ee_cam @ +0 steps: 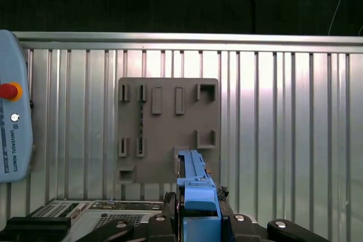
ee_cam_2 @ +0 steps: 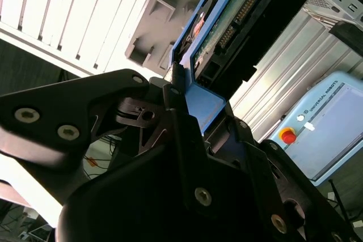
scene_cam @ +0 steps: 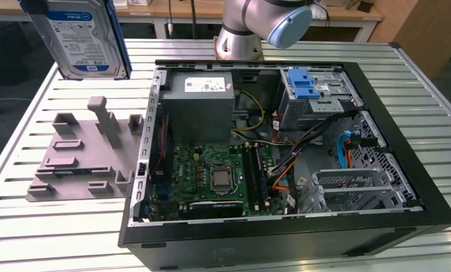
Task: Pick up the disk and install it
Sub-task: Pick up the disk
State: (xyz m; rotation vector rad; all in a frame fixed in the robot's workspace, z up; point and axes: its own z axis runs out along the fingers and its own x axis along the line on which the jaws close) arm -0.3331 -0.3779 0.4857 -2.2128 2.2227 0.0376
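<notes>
The disk (scene_cam: pixel 85 39), a silver hard drive with a white-and-blue label in a blue carrier, hangs upright in the air at the exterior view's upper left, above the table. It is clear of the grey holder plate (scene_cam: pixel 81 153). In the first wrist view the disk (ee_cam: pixel 195 188) shows edge-on, and my gripper (ee_cam: pixel 195 222) is shut on its blue carrier. The second wrist view shows the same hold: the disk (ee_cam_2: pixel 227 21) reaches away from the gripper (ee_cam_2: pixel 190 111), green circuit board side showing.
The open computer case (scene_cam: pixel 407 164) lies on the slatted table with motherboard, grey power supply (scene_cam: pixel 202 107) and a blue-latched cage (scene_cam: pixel 308 85) inside. A metal drive bay (scene_cam: pixel 358 187) sits near its front right. A teach pendant (ee_cam: pixel 11 117) lies left of the holder plate (ee_cam: pixel 168 128) in the first wrist view.
</notes>
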